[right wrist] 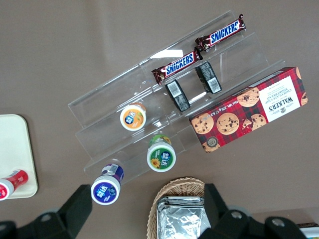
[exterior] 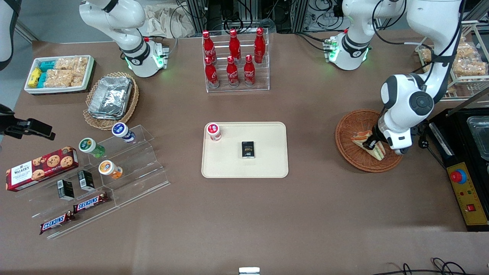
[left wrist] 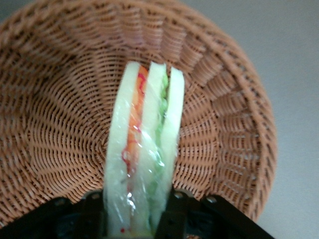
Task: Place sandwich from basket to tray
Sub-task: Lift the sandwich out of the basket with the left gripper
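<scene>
Woven reddish-brown wicker, round and shallow, the basket [exterior: 355,131] sits on the brown desk [exterior: 244,221] toward the working arm's end, and the triangular wedge of pale bread with orange, red and green filling, the sandwich [exterior: 368,144], lies inside it. The left arm's pincer [exterior: 373,146] is down in the basket with its dark fingers [left wrist: 172,211] set against the two bread faces, so it is clamped on the sandwich across its thickness. Seen from the wrist, the wedge's long axis runs straight away from the pincer, toward twelve o'clock, filling edge up. In the front view the flat cream-beige rectangular plastic tray [exterior: 267,168] lies well apart at nine o'clock from the basket. A lift clear of the rim, then a sideways carry, looks like what the move needs.
</scene>
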`<action>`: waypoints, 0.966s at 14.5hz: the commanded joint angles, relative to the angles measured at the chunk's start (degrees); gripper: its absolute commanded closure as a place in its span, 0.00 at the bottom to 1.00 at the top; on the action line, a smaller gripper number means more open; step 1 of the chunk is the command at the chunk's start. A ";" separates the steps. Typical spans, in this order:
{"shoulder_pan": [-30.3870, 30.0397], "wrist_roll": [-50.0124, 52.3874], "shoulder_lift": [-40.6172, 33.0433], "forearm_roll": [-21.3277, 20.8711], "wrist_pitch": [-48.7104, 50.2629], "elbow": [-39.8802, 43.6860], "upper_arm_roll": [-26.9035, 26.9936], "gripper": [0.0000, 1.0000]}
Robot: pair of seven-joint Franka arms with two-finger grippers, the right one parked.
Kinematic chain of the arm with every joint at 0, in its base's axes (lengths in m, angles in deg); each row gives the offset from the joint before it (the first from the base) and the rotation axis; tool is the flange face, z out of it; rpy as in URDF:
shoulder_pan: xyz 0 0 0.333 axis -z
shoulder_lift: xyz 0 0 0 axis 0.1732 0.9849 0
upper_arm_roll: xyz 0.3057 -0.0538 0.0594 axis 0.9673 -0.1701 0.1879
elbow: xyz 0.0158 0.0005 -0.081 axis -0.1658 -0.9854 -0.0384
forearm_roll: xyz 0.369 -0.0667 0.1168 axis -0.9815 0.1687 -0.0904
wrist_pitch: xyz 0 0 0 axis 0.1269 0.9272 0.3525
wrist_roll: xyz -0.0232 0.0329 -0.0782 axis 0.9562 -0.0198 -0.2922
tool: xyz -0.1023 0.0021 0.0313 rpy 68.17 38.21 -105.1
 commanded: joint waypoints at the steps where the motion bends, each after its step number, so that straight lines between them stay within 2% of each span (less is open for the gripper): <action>1: 0.36 -2.61 -3.99 -0.61 10.96 5.15 0.05 1.00; 4: 0.62 -8.93 -4.53 -0.61 26.70 15.96 -0.13 1.00; 8: 0.62 -17.11 -3.83 -0.26 45.78 31.25 -3.81 1.00; 10: 0.70 -18.26 -3.39 0.71 50.46 36.45 -5.22 1.00; 12: 1.85 -18.71 -3.30 0.97 50.92 39.01 -9.69 1.00; 14: 2.11 -18.80 0.02 5.78 50.22 42.78 -12.77 1.00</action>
